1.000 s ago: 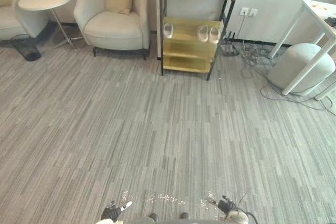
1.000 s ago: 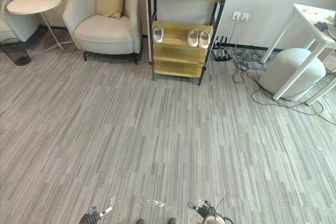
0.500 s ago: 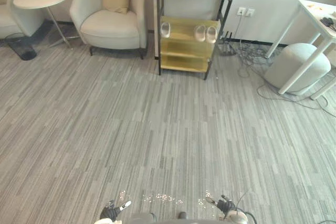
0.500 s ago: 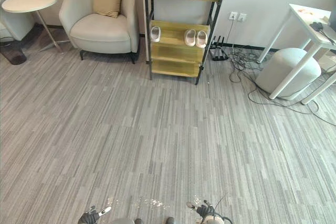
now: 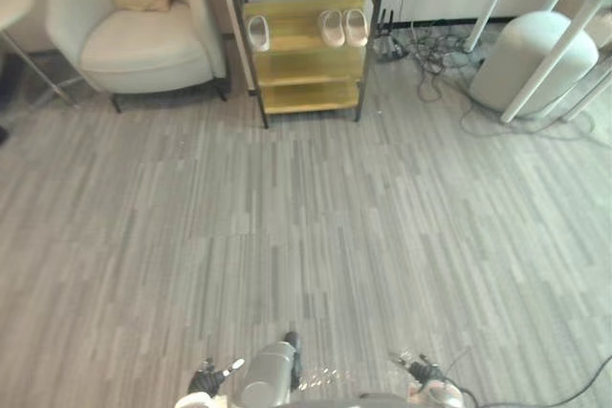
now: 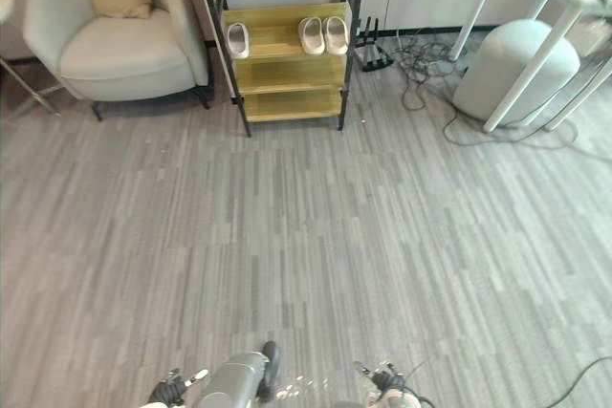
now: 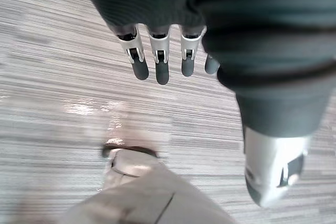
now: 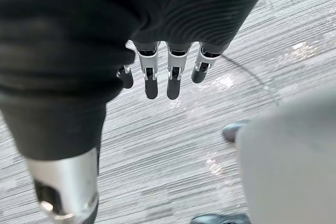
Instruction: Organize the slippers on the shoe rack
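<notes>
The wooden shoe rack (image 5: pixel 298 66) with black posts stands against the far wall. On its upper visible shelf a single pale slipper (image 5: pixel 258 32) lies at the left and a pair of pale slippers (image 5: pixel 343 27) lies at the right. The shelves below them are bare. My left hand (image 5: pixel 206 379) and right hand (image 5: pixel 422 370) hang low over the carpet, far from the rack. The left hand's fingers (image 7: pixel 157 59) are straight and hold nothing. The right hand's fingers (image 8: pixel 173 72) are straight too, with nothing in them.
A pale armchair (image 5: pixel 134 40) with a cushion stands left of the rack. Right of the rack are loose cables (image 5: pixel 430 50) on the floor, a round pouf (image 5: pixel 535 59) and a white table's legs (image 5: pixel 559 45). Grey striped carpet runs from me to the rack.
The whole picture has shifted: the camera has moved nearer and turned, so the rack looks bigger and its top shelf has left the view. Both hands stay low and empty.
</notes>
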`<state>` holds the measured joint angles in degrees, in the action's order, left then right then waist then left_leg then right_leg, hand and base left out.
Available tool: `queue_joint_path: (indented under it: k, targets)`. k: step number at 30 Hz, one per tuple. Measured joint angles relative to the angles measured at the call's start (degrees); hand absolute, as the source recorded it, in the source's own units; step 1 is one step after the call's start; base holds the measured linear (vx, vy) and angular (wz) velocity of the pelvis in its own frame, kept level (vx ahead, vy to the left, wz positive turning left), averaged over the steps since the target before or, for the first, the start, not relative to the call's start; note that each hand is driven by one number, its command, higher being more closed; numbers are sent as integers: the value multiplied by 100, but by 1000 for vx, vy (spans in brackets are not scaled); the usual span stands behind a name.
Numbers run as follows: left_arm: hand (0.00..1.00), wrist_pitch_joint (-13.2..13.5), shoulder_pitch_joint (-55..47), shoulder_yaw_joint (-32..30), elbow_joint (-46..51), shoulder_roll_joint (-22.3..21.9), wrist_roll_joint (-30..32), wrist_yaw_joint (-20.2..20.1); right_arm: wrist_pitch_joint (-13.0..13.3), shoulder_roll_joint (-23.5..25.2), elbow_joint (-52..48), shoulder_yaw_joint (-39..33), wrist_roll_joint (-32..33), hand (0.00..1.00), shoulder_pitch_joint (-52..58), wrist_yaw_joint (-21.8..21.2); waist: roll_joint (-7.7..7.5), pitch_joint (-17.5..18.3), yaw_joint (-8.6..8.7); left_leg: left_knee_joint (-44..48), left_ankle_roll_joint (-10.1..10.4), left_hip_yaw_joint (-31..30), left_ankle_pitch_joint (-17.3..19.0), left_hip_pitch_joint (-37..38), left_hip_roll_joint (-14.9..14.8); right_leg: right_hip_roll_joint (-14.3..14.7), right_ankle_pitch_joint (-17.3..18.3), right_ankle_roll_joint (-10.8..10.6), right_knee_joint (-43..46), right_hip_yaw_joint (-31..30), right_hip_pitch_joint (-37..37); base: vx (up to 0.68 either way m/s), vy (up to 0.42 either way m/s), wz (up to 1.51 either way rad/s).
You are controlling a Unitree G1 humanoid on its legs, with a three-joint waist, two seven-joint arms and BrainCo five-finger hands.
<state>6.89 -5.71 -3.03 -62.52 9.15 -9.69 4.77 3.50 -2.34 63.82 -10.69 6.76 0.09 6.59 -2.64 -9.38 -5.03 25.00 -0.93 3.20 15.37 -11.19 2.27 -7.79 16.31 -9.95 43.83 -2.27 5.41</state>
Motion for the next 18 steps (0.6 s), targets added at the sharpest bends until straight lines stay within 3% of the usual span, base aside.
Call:
queue_joint_path:
  k: [1,2,4,7,9,10,11,12,13,14,15,17,18]
  targets:
    - [0,-4,4,74,2,51,3,-1,0,4,-3,36,-6,0,-10,-35,-18,-13,19,25,-77,18,210,390,3,-34,-56,-78,1252,94,331,552,129,-3]
    - [0,-4,8,82,4,59,1,-3,1,3,-5,47,-7,0,-19,-51,-23,-14,19,4,-109,1,254,537,2,-69,-50,-35,1565,220,436,557,91,5]
    - [0,-2,68,71,10,40,-11,-2,7,-28,-47,54,-12,0,-26,-92,-3,-36,48,-279,-177,-173,300,1100,-32,-346,73,495,2040,1002,774,483,58,7]
    - [0,0,172,65,16,-70,-59,-2,46,-141,-63,98,-10,0,-208,-96,194,-170,132,-973,-214,-245,321,1991,-358,-227,250,721,815,1866,1148,585,-20,2]
    - [0,2,243,68,25,-105,-59,-1,54,-181,-189,209,-10,0,-256,-99,247,-202,194,-1055,-212,-317,320,2241,-531,85,-26,787,-762,1930,1465,586,-132,18]
    - [0,9,256,71,48,-110,-58,1,52,-165,-193,275,-8,0,-231,-96,179,-175,194,-1058,-119,-462,345,2356,-516,271,-886,812,-2107,1773,1461,432,-130,29]
    - [0,12,246,65,65,-94,-56,2,49,-149,-185,297,-7,0,-201,-97,111,-139,198,-1042,-62,-537,377,2418,-474,270,-1294,920,-2404,1714,1473,689,-264,44]
    - [0,2,300,-23,26,-167,-57,13,51,-165,-186,279,8,0,-194,-108,153,-119,232,-940,151,-723,509,2609,-530,319,-1685,1206,-2231,1659,1479,482,-186,27]
    - [0,21,294,-64,22,-280,-53,2,45,-233,-185,298,-11,0,-280,-95,336,-93,212,-804,241,-751,460,2579,-705,426,-1585,1306,-2124,1737,1459,713,-271,21]
    - [0,22,293,-79,11,-412,-51,0,44,-245,-171,297,-12,0,-323,-97,442,-29,204,-557,523,-856,274,2433,-768,506,-1420,1319,-2170,1791,1409,465,-155,6]
    - [0,22,325,-154,15,-549,-53,-2,47,-256,-167,286,-11,0,-375,-97,525,-46,204,-174,678,-891,-13,2239,-797,587,-1361,1355,-2338,1853,1251,684,-252,12]
    - [0,13,391,-282,16,-661,-51,-8,37,-210,-146,318,-3,0,-356,-94,557,-84,195,1279,938,-876,-933,1596,-813,710,-1327,1374,-3099,1917,544,607,-224,19]
    - [0,14,424,-280,63,-664,-49,-9,35,-167,-148,344,1,0,-323,-93,527,-170,192,2232,978,-719,-833,1267,-979,806,-1329,1378,-3476,1961,31,505,-171,25]
